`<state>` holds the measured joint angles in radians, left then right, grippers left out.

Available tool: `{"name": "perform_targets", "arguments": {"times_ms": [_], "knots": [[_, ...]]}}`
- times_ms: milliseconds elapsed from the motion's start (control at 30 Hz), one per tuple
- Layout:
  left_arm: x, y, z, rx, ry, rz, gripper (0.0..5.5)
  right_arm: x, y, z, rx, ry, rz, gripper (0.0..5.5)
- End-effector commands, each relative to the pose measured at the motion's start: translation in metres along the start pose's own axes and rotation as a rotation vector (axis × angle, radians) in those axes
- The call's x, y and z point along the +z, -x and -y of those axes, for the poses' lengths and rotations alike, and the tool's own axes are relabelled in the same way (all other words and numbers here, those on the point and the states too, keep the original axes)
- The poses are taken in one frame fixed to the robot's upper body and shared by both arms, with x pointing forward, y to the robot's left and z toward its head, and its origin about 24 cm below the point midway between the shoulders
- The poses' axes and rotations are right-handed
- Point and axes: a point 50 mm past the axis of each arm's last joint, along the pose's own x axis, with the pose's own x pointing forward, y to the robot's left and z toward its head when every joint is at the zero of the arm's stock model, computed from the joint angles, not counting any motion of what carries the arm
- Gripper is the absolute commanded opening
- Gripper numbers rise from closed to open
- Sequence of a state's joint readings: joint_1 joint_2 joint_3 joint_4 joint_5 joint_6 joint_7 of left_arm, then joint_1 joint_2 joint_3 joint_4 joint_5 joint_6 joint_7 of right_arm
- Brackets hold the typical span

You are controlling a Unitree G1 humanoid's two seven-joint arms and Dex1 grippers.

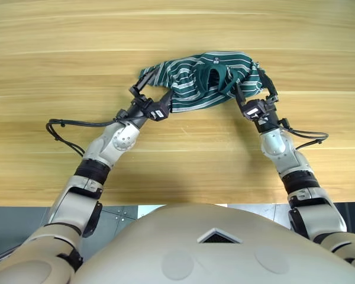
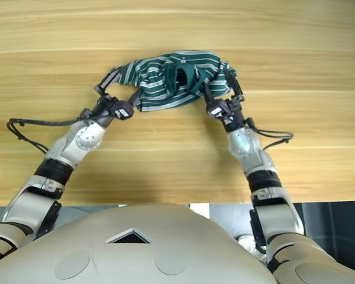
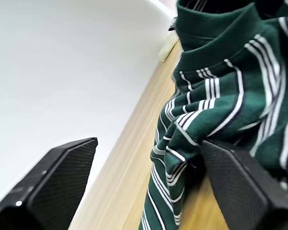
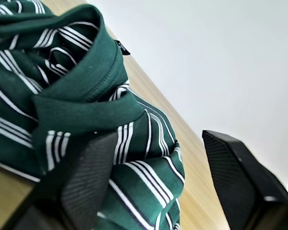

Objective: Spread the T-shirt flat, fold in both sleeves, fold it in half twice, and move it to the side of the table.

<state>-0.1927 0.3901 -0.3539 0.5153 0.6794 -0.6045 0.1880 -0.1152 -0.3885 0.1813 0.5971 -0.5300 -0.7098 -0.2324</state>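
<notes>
Here the T-shirt (image 1: 204, 80) lies bunched near the middle of the surface (image 1: 77, 53), somewhat toward its far edge. The left gripper (image 1: 152, 92) and right gripper (image 1: 254, 89) flank it with fingers spread apart, cloth against one finger each, probably ready to pull it flat.

No text, number, brand or sign could be read on the T-shirt (image 1: 189, 97) or the table (image 1: 77, 35).
</notes>
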Motion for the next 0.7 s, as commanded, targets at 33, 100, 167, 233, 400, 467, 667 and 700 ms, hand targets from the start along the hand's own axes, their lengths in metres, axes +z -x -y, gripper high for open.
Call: {"name": "perform_targets", "arguments": {"times_ms": [33, 100, 167, 233, 400, 467, 667, 700], "knots": [[-0.003, -0.004, -0.003, 0.035, 0.015, -0.021, 3.97, 0.002, -0.006, -0.001, -0.010, -0.012, 0.015, 3.25], [-0.004, -0.004, 0.000, 0.021, 0.016, -0.024, 3.97, 0.001, -0.006, -0.002, -0.009, -0.013, 0.015, 3.25], [-0.005, -0.003, 0.006, -0.022, 0.009, -0.028, 3.97, 0.002, -0.007, -0.002, -0.009, -0.015, 0.020, 3.25], [-0.006, -0.001, 0.013, -0.083, -0.003, -0.029, 3.97, 0.002, -0.008, -0.003, -0.008, -0.016, 0.022, 3.25], [-0.012, 0.008, 0.027, -0.204, -0.041, -0.045, 3.97, 0.001, -0.009, -0.004, -0.007, -0.019, 0.016, 3.25], [-0.016, 0.009, 0.024, -0.200, -0.057, -0.065, 3.97, 0.001, -0.009, -0.004, -0.007, -0.020, 0.014, 3.25], [-0.025, 0.004, 0.009, -0.093, -0.076, -0.121, 3.97, 0.001, -0.010, -0.006, -0.002, -0.025, 0.018, 3.25], [-0.026, 0.003, 0.006, -0.061, -0.070, -0.125, 3.97, 0.001, -0.010, -0.006, -0.001, -0.026, 0.016, 3.25]]}}
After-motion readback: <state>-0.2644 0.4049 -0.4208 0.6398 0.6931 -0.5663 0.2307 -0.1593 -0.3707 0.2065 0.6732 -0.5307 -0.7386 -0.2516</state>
